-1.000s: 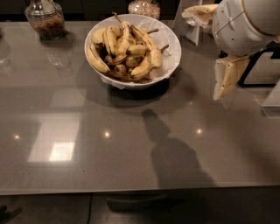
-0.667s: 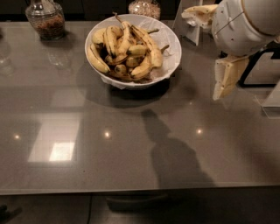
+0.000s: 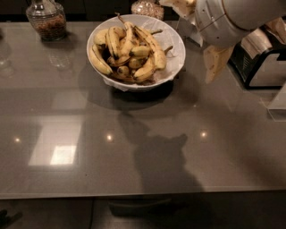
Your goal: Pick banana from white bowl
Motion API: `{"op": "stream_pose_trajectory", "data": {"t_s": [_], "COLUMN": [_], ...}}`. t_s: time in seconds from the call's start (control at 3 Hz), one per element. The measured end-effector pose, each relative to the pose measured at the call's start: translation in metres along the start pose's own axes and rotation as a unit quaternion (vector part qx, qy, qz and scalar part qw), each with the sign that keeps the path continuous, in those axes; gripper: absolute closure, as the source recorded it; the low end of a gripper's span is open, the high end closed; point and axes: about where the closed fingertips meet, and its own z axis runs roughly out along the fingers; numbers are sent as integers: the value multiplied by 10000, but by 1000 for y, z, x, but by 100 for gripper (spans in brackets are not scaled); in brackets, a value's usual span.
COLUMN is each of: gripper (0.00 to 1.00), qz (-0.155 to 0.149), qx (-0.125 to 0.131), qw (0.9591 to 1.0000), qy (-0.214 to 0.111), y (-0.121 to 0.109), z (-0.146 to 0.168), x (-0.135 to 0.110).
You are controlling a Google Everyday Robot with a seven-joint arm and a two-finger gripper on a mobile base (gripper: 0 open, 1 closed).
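The white bowl (image 3: 175,67) stands at the back middle of the grey table, lined with white paper and heaped with several yellow bananas. A long, slim, curved banana (image 3: 151,44) with brown streaks lies across the top of the heap, its stem toward the back. My gripper (image 3: 199,34) hangs from the white arm at the upper right, just right of the bowl's rim and above the table. One cream finger (image 3: 216,62) points down beside the bowl and the other shows at the top edge. They stand well apart and hold nothing.
A glass jar (image 3: 46,20) with brown contents stands at the back left. A second glass jar (image 3: 146,8) is behind the bowl. A black and silver appliance (image 3: 263,60) sits at the right, with a white object (image 3: 279,105) at the right edge.
My gripper has moved left and toward the back, closer to the bowl's right rim. The bowl and bananas have not moved.
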Motion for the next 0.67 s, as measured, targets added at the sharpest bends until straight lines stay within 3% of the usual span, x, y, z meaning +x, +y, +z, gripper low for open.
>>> {"op": "stream_pose_trajectory", "data": {"t_s": [0.33, 0.67], "gripper": [0, 0], "qz": [-890, -1289], "qx": [240, 292], "qw": [9953, 9908], "qy": [-303, -275], "y": [-30, -34], "z": [24, 21], "x": [-3, -2]}}
